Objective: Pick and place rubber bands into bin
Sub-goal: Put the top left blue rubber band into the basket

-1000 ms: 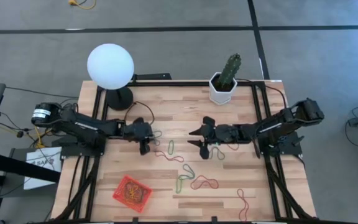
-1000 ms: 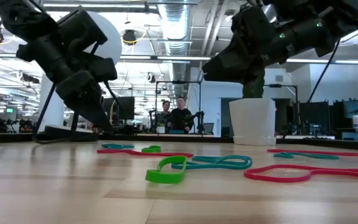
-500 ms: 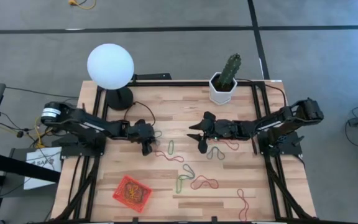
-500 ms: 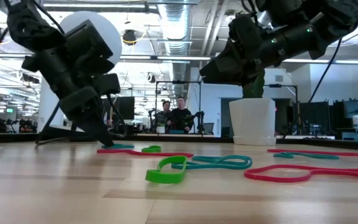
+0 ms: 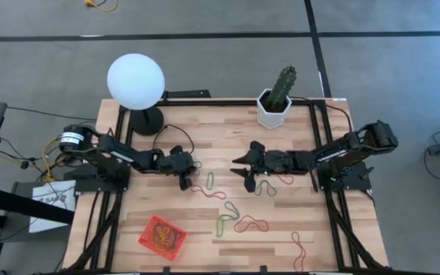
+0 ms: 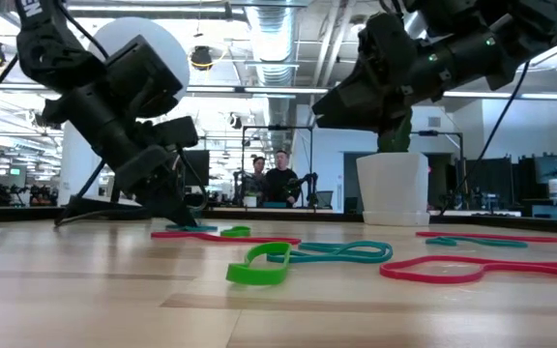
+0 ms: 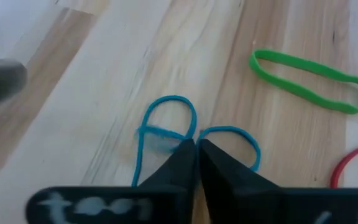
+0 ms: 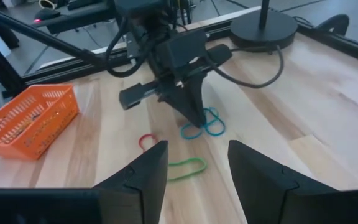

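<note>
Pinching one blue rubber band [image 7: 166, 127]: left end effector [image 7: 196, 147] | right end effector [image 8: 194, 165]: wide, empty

The blue rubber band [image 7: 166, 134] runs under the left fingers [image 7: 176, 165] (its middle hidden).

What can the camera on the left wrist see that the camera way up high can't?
Only the left wrist view shows the left gripper with its fingers pressed together on a blue rubber band, pinching it into two loops on the wood. Only the high view shows the orange bin, the white globe lamp, the cactus pot, the right gripper and the other bands near the table's front. Both show the green rubber band and a bit of a red band beside it.
</note>
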Robot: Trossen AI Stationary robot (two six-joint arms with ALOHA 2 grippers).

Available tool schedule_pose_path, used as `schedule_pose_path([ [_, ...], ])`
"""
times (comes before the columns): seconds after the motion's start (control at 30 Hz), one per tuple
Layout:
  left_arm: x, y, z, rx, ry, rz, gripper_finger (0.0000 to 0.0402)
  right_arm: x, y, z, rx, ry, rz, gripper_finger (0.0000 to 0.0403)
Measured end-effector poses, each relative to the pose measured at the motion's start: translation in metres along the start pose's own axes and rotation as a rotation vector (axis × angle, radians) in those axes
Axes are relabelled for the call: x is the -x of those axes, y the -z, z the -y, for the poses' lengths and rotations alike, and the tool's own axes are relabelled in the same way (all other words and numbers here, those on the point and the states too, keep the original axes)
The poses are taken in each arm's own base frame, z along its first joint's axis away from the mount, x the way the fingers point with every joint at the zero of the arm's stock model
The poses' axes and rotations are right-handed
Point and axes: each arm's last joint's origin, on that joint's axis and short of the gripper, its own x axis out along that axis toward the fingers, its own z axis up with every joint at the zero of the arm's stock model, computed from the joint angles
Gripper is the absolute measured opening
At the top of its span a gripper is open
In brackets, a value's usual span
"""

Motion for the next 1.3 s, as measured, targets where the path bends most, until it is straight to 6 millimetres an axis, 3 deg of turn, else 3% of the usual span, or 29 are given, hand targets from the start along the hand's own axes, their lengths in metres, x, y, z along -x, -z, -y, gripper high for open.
schedule_pose_path([
  [0.17, 0.005, -0.009, 0.006, -0.009, 0.059, 0.064, 0.0001, 0.002, 0.002, -0.008, -0.004, -0.025, -0.007, 0.0159],
  [0.3, 0.025, -0.027, 0.02, -0.019, 0.184, 0.072, 0.0001, 0.003, 0.004, -0.013, -0.003, -0.044, -0.01, 0.0159],
  [0.5, 0.082, -0.051, 0.051, -0.083, 0.349, 0.038, 0.0, 0.005, 0.006, -0.021, -0.075, -0.065, -0.025, 0.0157],
  [0.67, 0.138, -0.052, 0.08, -0.107, 0.444, 0.031, 0.0, 0.008, 0.012, -0.028, -0.107, -0.082, -0.061, 0.0157],
  [0.87, 0.178, -0.025, 0.121, -0.119, 0.626, -0.024, 0.0, 0.012, 0.018, -0.04, -0.099, -0.115, -0.102, 0.0153],
  [1.0, 0.189, 0.006, 0.148, -0.104, 0.598, -0.055, 0.0, 0.015, 0.021, -0.048, -0.086, -0.144, -0.111, 0.0153],
  [1.13, 0.186, 0.034, 0.173, -0.122, 0.585, -0.089, 0.0, 0.018, 0.024, -0.055, -0.074, -0.166, -0.124, 0.0153],
  [1.3, 0.162, 0.058, 0.192, -0.154, 0.472, -0.084, 0.0, 0.02, 0.025, -0.059, -0.067, -0.18, -0.128, 0.015],
])
